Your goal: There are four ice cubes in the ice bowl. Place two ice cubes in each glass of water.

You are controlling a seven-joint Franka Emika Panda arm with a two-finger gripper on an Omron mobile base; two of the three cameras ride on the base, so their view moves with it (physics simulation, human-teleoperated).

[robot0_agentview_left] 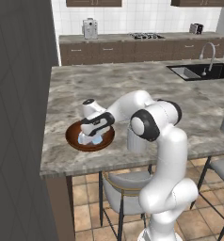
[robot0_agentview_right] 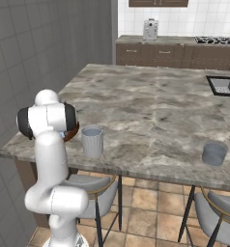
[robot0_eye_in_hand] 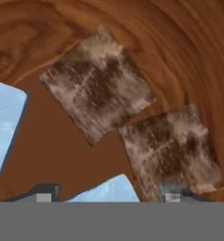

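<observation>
- You had the ice cubes lying in the wooden ice bowl near the counter's front edge.
- Your gripper reached down into the bowl, fingers spread apart around one cube, not clamped.
- One tumbler stood beside the bowl, the other tumbler well apart.

Ice cubes in ice bowl on counter, glasses right of it, well apart
</observation>
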